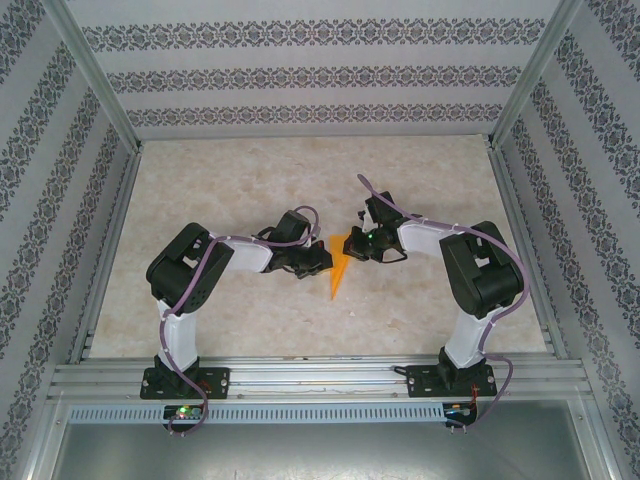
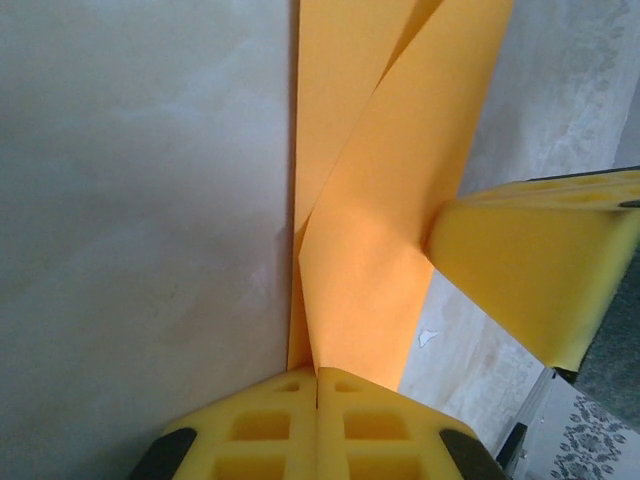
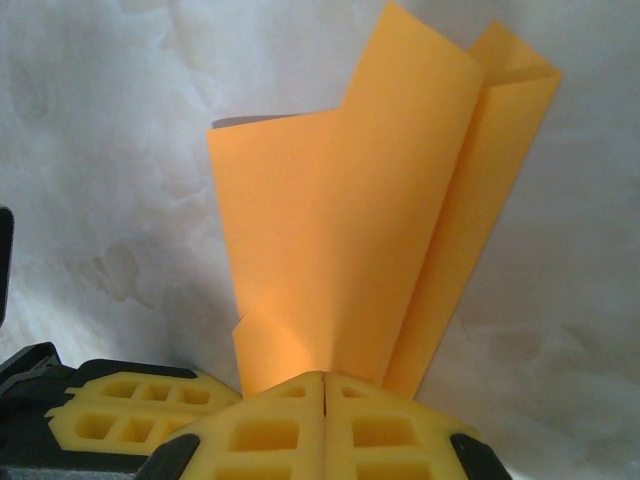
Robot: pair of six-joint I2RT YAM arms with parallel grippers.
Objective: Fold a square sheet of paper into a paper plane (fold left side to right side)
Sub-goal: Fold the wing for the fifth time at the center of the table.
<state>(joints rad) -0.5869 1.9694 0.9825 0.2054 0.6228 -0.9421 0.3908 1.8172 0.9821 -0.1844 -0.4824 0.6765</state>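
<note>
Your paper plane (image 1: 341,265) is at the middle of the table (image 1: 250,180), between the two arms. It is a narrow orange dart whose tip points toward the bases. The paper is thin, plain and matte, with overlapping flaps and sharp creases. Your left gripper (image 2: 318,378), with yellow moulded fingers with square pockets, is clamped on one edge. Your right gripper (image 3: 325,380) pinches it likewise. The table is pale and marbled, and patterned wall panels (image 1: 300,80) surround it.

L gripper (image 2: 317,376), R gripper (image 3: 325,378) closed
</note>
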